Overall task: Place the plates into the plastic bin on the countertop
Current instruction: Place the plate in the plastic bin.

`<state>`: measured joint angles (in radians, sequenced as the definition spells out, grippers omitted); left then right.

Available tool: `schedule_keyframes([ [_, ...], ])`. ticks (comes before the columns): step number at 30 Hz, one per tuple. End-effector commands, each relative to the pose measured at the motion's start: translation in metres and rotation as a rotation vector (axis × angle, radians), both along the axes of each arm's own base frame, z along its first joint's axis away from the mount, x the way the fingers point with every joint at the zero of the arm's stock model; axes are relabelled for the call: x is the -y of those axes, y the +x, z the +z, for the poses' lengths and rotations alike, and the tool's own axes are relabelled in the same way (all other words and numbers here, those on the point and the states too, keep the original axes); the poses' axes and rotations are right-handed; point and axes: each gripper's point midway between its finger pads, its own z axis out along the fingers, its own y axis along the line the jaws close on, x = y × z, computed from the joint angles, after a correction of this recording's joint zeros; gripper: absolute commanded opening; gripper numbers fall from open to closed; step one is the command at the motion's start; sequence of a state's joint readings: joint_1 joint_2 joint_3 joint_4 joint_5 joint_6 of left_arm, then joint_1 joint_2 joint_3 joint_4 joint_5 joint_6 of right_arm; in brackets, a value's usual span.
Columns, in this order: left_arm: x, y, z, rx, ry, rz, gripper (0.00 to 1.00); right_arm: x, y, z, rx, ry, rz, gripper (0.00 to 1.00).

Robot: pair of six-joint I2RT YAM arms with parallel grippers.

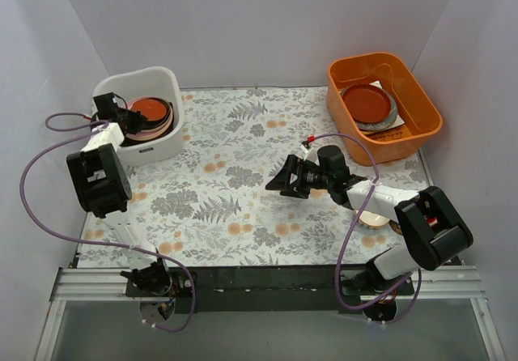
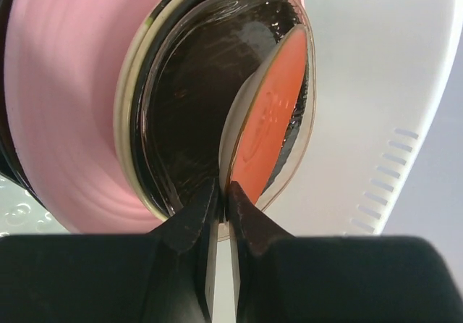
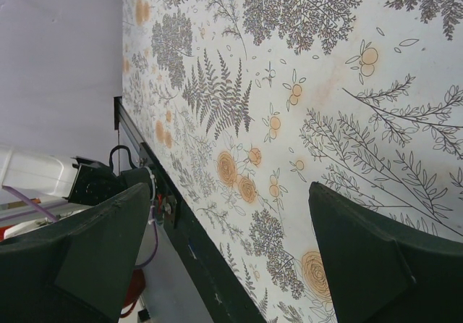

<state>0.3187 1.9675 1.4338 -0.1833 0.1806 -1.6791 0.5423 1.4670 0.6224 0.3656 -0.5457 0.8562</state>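
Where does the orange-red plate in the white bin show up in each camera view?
Top external: upper left, the orange-red plate lies inside the plastic bin.
Left wrist: centre right, tilted, its rim pinched by the left end effector.
Right wrist: not in it; the countertop shows.
Shared landmark: the plastic bin's white wall, seen in the top and left wrist views.

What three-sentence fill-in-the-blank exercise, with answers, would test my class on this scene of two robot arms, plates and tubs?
1. The left end effector is shut on the rim of an orange-red plate inside the ____ plastic bin.
2. The right end effector, above the countertop, is ____ and holds nothing.
3. A dark red plate lies in the ____ tub.
Missing words: white; open; orange.
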Motion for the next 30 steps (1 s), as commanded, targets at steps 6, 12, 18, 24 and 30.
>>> schedule_keyframes([
  [6, 0.004, 0.016, 0.012, 0.032, 0.004, -0.094, 0.20, 0.002, 0.003, -0.001, 0.028, -0.002, -0.002, 0.98],
  [12, 0.006, 0.012, 0.010, 0.027, -0.006, -0.090, 0.31, 0.001, 0.005, 0.001, 0.030, 0.002, -0.002, 0.98],
  [18, 0.006, 0.004, 0.021, 0.030, 0.013, -0.089, 0.42, 0.001, 0.004, 0.001, 0.031, 0.004, -0.001, 0.98],
  [24, 0.014, -0.003, 0.047, 0.077, 0.030, -0.135, 0.52, 0.000, 0.004, 0.000, 0.026, 0.006, 0.002, 0.98],
  [30, 0.029, -0.007, 0.089, 0.158, 0.004, -0.196, 0.69, 0.001, 0.004, 0.001, 0.031, 0.004, 0.001, 0.98],
])
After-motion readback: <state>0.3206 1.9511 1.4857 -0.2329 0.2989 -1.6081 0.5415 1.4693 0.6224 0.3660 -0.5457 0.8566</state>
